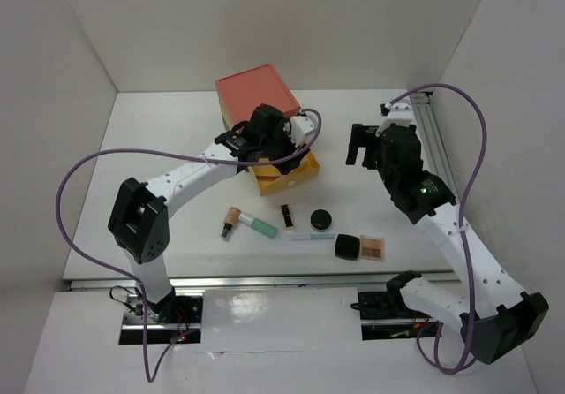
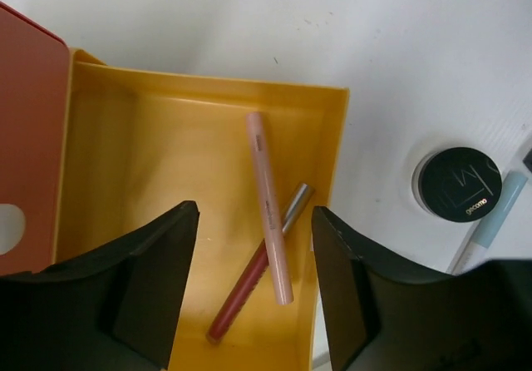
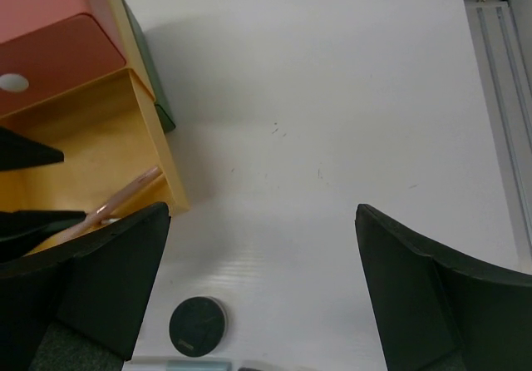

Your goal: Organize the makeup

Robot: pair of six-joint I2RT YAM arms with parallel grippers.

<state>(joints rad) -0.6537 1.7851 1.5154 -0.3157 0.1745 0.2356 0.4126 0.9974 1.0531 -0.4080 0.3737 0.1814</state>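
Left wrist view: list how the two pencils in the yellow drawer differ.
The pale pink pencil is one colour throughout; the dark red pencil has a silver end. The pale pink pencil runs almost straight up the picture; the dark red pencil slants. Where they cross, the pink one seems to lie on top. Both are thin and lie flat in the yellow drawer.

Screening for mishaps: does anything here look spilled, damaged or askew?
Nothing spilled or damaged. Only oddity: inside the open yellow drawer, the pink pencil lies crossed over a dark red pencil instead of alongside it.
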